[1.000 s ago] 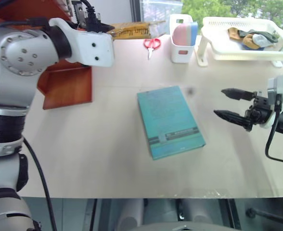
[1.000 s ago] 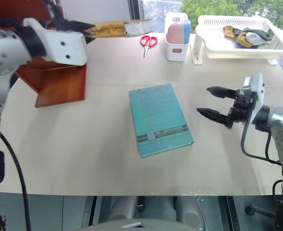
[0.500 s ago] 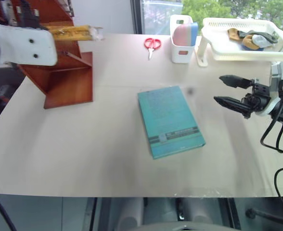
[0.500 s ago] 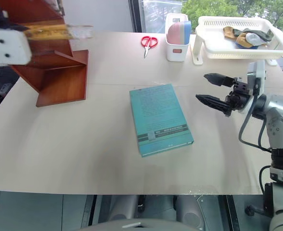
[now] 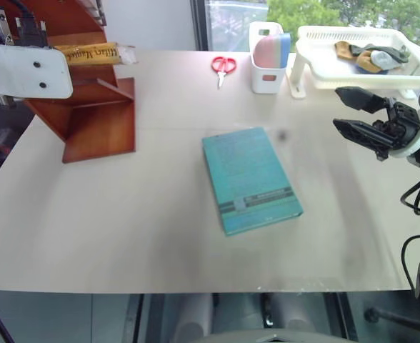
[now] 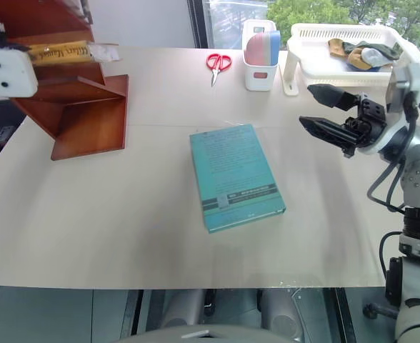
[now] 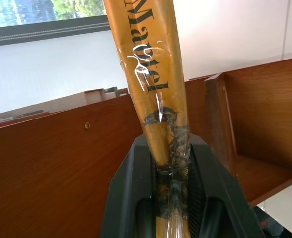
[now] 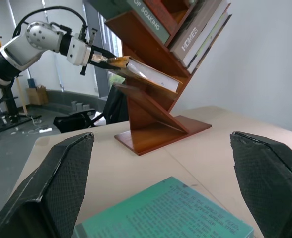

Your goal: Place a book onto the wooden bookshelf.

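The orange-yellow glossy book with the dark lettering on its yellow spine (image 5: 92, 53) is held up at the reddish-brown wooden bookshelf with slanted panels (image 5: 99, 118), which stands on the far left part of the pale bench (image 5: 160, 207). The book lies nearly flat, spine toward the camera, and in the right wrist view (image 8: 151, 74) its far end seems to rest already on one slanted shelf board, though I cannot tell if it really touches. The left end effector (image 7: 172, 198) is closed tight on the lower edge of the book, its two black fingers (image 7: 131, 198) pressing the plastic-wrapped cover from both sides. I judge that the step in hand is sliding the book fully into the shelf. To do it well, the arm should keep the book parallel to the slanted board, push it inward until most of its length is supported, and only then loosen the grip, because a glossy cover may slip down a slope. The withdrawal should go straight back along the book, so the fingers do not drag it out again. The right end effector (image 6: 324, 111) is spread wide and holds nothing; it hangs above the right side of the bench, well apart from the shelf. The plain teal hardcover book (image 5: 251, 179) lies flat in the middle of the bench.
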You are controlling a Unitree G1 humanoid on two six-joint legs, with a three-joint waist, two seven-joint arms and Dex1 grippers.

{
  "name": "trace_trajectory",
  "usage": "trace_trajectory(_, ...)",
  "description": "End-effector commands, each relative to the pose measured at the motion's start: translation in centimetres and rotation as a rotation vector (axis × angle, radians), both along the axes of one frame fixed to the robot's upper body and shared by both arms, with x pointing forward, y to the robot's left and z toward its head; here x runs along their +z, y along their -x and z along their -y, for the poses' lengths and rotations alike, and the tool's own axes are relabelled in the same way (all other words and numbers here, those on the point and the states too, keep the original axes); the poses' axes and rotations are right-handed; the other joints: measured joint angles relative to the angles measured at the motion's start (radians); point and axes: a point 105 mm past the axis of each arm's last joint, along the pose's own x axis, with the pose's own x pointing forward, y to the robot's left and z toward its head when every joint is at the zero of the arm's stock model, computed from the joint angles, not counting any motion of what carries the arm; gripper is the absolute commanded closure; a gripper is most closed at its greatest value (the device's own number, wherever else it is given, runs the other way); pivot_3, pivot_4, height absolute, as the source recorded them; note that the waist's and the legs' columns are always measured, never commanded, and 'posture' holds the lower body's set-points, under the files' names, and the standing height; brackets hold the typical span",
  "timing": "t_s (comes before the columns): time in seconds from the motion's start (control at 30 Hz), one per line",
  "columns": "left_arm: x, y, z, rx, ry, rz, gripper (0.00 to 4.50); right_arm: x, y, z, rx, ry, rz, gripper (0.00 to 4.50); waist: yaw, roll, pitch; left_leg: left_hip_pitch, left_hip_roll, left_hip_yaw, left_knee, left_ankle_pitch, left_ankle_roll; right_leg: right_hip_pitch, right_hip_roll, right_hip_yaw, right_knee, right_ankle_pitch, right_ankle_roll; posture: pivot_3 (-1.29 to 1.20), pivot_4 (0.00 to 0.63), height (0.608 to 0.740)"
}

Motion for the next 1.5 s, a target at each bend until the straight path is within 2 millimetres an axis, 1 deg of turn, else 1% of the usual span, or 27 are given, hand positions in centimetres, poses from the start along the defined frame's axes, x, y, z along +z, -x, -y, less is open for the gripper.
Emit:
trace_trajectory(0.03, 1.2, 0.2, -0.8, 0.052, -0.006, 0.041, 4.26, 2.2, 0.2, 0.8, -0.028, -0.041, 0.081, 0.0, -0.001, 0.0, 0.0, 0.0, 0.0, 0.001, 0.0, 0.0, 0.0, -0.001, 0.0, 0.001, 0.001, 0.0, 0.0, 0.0, 0.15, 0.74)
trace_trajectory(0.17, 0.1, 0.0, -1.2, 0.094, 0.03, -0.029, 4.26, 2.9, -0.1, 0.9, -0.025, -0.068, 0.094, 0.0, -0.012, 0.0, 0.0, -0.001, 0.0, 0.002, 0.001, 0.0, 0.0, -0.008, 0.0, 0.008, 0.01, 0.0, 0.0, 0.0, 0.15, 0.74)
trace_trajectory(0.3, 0.0, -0.1, -1.6, 0.131, 0.037, -0.045, 4.26, 2.9, -0.4, 1.1, -0.023, -0.067, 0.085, 0.0, -0.024, 0.0, 0.0, -0.001, 0.001, 0.003, 0.003, 0.0, 0.0, -0.008, 0.001, 0.008, 0.01, 0.0, 0.0, 0.0, 0.15, 0.74)
trace_trajectory(0.47, -0.1, -0.3, -1.7, 0.153, 0.044, -0.056, 4.26, 2.8, -0.5, 1.0, -0.022, -0.063, 0.077, 0.0, -0.026, 0.0, 0.0, -0.001, 0.002, 0.004, 0.003, 0.0, 0.0, -0.009, 0.002, 0.011, 0.011, 0.0, 0.0, 0.0, 0.15, 0.74)
trace_trajectory(0.53, 0.2, -0.3, -1.8, 0.163, 0.048, -0.051, 3.26, 2.7, -0.6, 0.9, -0.019, -0.061, 0.074, 0.0, -0.025, 0.0, 0.0, -0.001, 0.003, 0.004, 0.003, 0.0, 0.0, -0.009, 0.003, 0.011, 0.011, 0.0, 0.0, 0.0, 0.15, 0.74)
trace_trajectory(0.57, 0.5, -0.3, -1.8, 0.17, 0.053, -0.042, 3.03, 2.6, -0.6, 0.8, -0.017, -0.061, 0.073, 0.0, -0.025, 0.0, 0.0, -0.001, 0.003, 0.004, 0.003, 0.0, 0.0, -0.009, 0.003, 0.011, 0.011, 0.0, 0.0, 0.0, 0.15, 0.74)
trace_trajectory(0.6, 0.6, -0.4, -2.0, 0.178, 0.056, -0.039, 2.61, 2.6, -0.6, 0.8, -0.015, -0.061, 0.072, 0.0, -0.025, 0.0, 0.0, -0.001, 0.003, 0.004, 0.003, 0.0, 0.0, -0.009, 0.003, 0.011, 0.011, 0.0, 0.0, 0.0, 0.15, 0.74)
trace_trajectory(0.67, 0.9, -0.5, -2.2, 0.194, 0.052, -0.029, 1.65, 2.5, -0.6, 0.7, -0.013, -0.06, 0.072, 0.0, -0.023, 0.0, 0.0, -0.001, 0.003, 0.005, 0.003, 0.0, 0.0, -0.01, 0.003, 0.011, 0.011, 0.0, 0.0, 0.0, 0.15, 0.74)
trace_trajectory(0.7, 0.9, -0.5, -2.4, 0.205, 0.057, -0.031, 1.07, 2.5, -0.6, 0.6, -0.012, -0.061, 0.071, 0.0, -0.021, 0.0, 0.0, -0.001, 0.003, 0.005, 0.003, 0.0, 0.0, -0.01, 0.003, 0.011, 0.011, 0.0, 0.0, 0.0, 0.15, 0.74)
trace_trajectory(0.77, 0.5, -0.5, -2.9, 0.229, 0.058, -0.052, 0.14, 2.6, -0.6, 0.5, -0.011, -0.064, 0.072, 0.0, -0.021, 0.0, 0.0, -0.001, 0.003, 0.005, 0.003, 0.0, 0.0, -0.009, 0.003, 0.011, 0.011, 0.0, 0.0, 0.0, 0.15, 0.74)
trace_trajectory(0.83, 0.3, -0.5, -3.2, 0.242, 0.053, -0.058, 0.05, 2.6, -0.7, 0.5, -0.01, -0.064, 0.071, 0.0, -0.021, 0.0, 0.0, -0.001, 0.003, 0.005, 0.003, 0.0, 0.0, -0.009, 0.003, 0.011, 0.011, 0.0, 0.0, 0.0, 0.15, 0.74)
trace_trajectory(0.93, 0.9, -0.3, -3.3, 0.246, 0.058, -0.028, 0.05, 2.6, -0.8, 0.4, -0.008, -0.065, 0.069, 0.0, -0.021, 0.0, 0.0, -0.001, 0.003, 0.005, 0.003, 0.0, 0.0, -0.01, 0.003, 0.011, 0.012, 0.0, 0.0, 0.0, 0.15, 0.74)
trace_trajectory(1.03, 1.5, 0.3, -3.4, 0.249, 0.072, -0.005, 0.05, 2.5, -0.9, 0.3, -0.007, -0.06, 0.063, 0.0, -0.021, 0.0, 0.0, -0.001, 0.003, 0.005, 0.004, 0.0, 0.0, -0.009, 0.003, 0.011, 0.012, 0.0, 0.0, 0.0, 0.15, 0.74)
trace_trajectory(1.2, 2.4, 1.3, -2.1, 0.199, 0.148, 0.031, 0.05, 2.6, -1.0, 0.3, 0.0, -0.047, 0.055, 0.0, -0.021, 0.0, 0.0, -0.002, 0.003, 0.004, 0.004, 0.0, 0.0, -0.01, 0.003, 0.011, 0.011, 0.0, 0.0, 0.0, 0.15, 0.74)
trace_trajectory(1.27, 2.2, 1.9, -1.3, 0.152, 0.261, 0.011, 0.05, 2.8, -1.1, 0.3, 0.002, -0.045, 0.055, 0.0, -0.021, 0.0, 0.0, -0.002, 0.003, 0.004, 0.004, 0.0, 0.0, -0.01, 0.003, 0.011, 0.012, 0.0, 0.0, 0.0, 0.15, 0.74)
trace_trajectory(1.33, 2.5, 2.9, -1.0, 0.133, 0.317, 0.003, 0.05, 3.0, -1.1, 0.3, 0.004, -0.038, 0.057, 0.0, -0.022, 0.0, 0.0, -0.002, 0.003, 0.004, 0.004, 0.0, 0.0, -0.01, 0.003, 0.011, 0.012, 0.0, 0.0, 0.0, 0.15, 0.74)
trace_trajectory(1.43, 2.8, 4.3, -1.1, 0.133, 0.376, -0.013, 0.05, 3.2, -1.3, 0.4, 0.006, -0.03, 0.055, 0.0, -0.023, 0.0, 0.0, -0.002, 0.005, 0.004, 0.004, 0.0, 0.0, -0.011, 0.003, 0.012, 0.012, 0.0, 0.0, 0.0, 0.15, 0.74)
trace_trajectory(1.5, 2.5, 5.2, -0.5, 0.107, 0.43, -0.053, 0.05, 3.3, -1.4, 0.4, 0.009, -0.02, 0.052, 0.0, -0.023, 0.0, 0.0, -0.002, 0.005, 0.005, 0.004, 0.0, 0.0, -0.011, 0.003, 0.012, 0.013, 0.0, 0.0, 0.0, 0.15, 0.74)
